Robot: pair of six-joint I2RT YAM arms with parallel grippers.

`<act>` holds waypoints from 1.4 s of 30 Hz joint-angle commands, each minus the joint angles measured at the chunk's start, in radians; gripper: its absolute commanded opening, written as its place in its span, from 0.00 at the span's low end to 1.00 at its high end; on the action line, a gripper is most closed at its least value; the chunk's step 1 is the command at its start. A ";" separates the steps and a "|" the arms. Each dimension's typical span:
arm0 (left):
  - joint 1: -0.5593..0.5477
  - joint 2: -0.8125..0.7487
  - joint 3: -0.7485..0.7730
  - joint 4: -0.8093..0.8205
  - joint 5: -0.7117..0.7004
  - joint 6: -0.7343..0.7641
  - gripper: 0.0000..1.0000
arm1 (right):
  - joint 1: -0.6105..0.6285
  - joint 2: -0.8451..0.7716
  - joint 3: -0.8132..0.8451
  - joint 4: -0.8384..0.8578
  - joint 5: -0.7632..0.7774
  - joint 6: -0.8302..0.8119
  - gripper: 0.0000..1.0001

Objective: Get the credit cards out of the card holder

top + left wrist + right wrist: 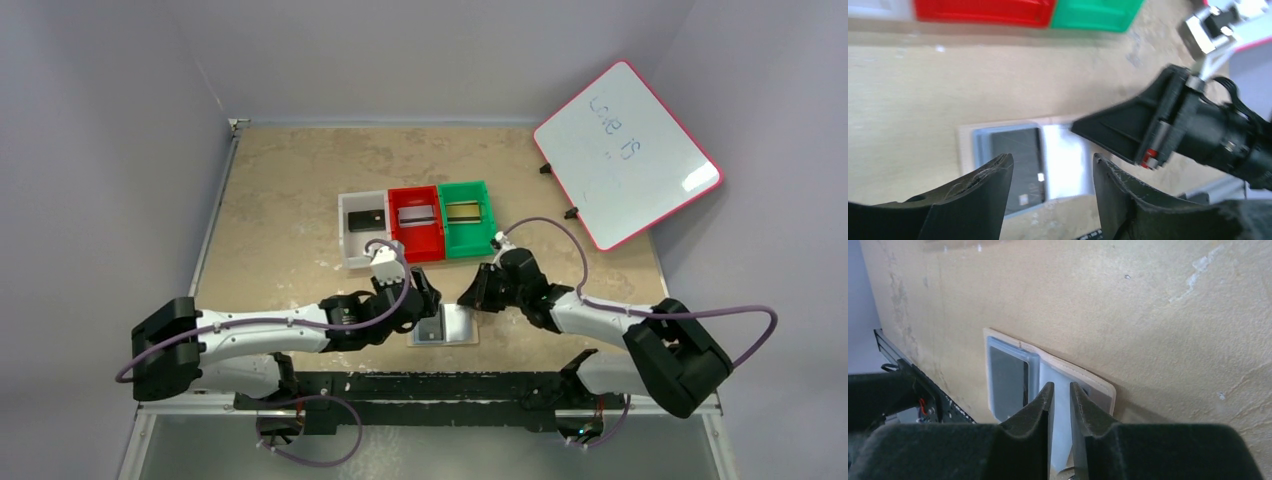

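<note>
Black left gripper (pixel 1052 162) hangs with jaws spread wide and nothing between them, over the open card holder (pixel 1068 150). The holder lies flat on the tabletop (pixel 923 90), a dark credit card (pixel 1015 165) in its nine o'clock pocket. The right gripper (pixel 1059 390), at the holder's one o'clock edge, shows only a narrow slit; whether it pinches the lining I cannot tell. At twelve o'clock sit a white bin (pixel 352 250) with a black card (pixel 365 218), a red bin (pixel 420 245) with a silvery card (pixel 415 215) and a green bin (pixel 470 240) with a gold card (pixel 462 211).
</note>
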 commanded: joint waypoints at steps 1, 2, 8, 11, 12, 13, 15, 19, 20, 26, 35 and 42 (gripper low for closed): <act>-0.003 -0.055 0.024 -0.234 -0.218 -0.102 0.61 | 0.015 -0.050 -0.002 0.049 -0.020 -0.031 0.20; -0.004 -0.057 0.030 -0.256 -0.227 -0.102 0.62 | 0.019 -0.052 -0.003 0.052 -0.024 -0.029 0.21; -0.004 -0.013 0.039 -0.247 -0.165 -0.082 0.61 | 0.077 -0.037 -0.004 0.073 -0.016 -0.002 0.22; -0.003 0.013 0.020 -0.173 -0.111 -0.080 0.57 | 0.119 -0.008 0.009 0.083 -0.003 0.013 0.22; -0.003 0.019 0.013 -0.147 -0.094 -0.079 0.55 | 0.139 0.002 0.015 0.082 0.005 0.019 0.22; -0.004 0.026 0.006 -0.122 -0.081 -0.077 0.54 | 0.151 0.014 0.022 0.078 0.015 0.027 0.22; -0.002 0.035 -0.002 -0.080 -0.051 -0.069 0.51 | 0.167 0.039 0.032 0.071 0.030 0.043 0.21; -0.003 0.057 -0.008 -0.035 -0.010 -0.052 0.48 | 0.176 0.076 0.010 0.126 0.008 0.078 0.19; -0.003 0.066 -0.007 -0.032 -0.001 -0.048 0.47 | 0.176 0.078 -0.004 0.149 -0.003 0.089 0.19; -0.002 0.111 -0.005 -0.027 0.029 -0.049 0.41 | 0.175 0.059 -0.018 0.166 0.017 0.118 0.22; -0.002 0.188 0.013 -0.032 0.059 -0.059 0.38 | 0.175 0.051 -0.034 0.159 0.015 0.156 0.21; -0.002 0.226 0.018 -0.022 0.081 -0.063 0.38 | 0.176 0.064 -0.035 0.165 0.018 0.165 0.17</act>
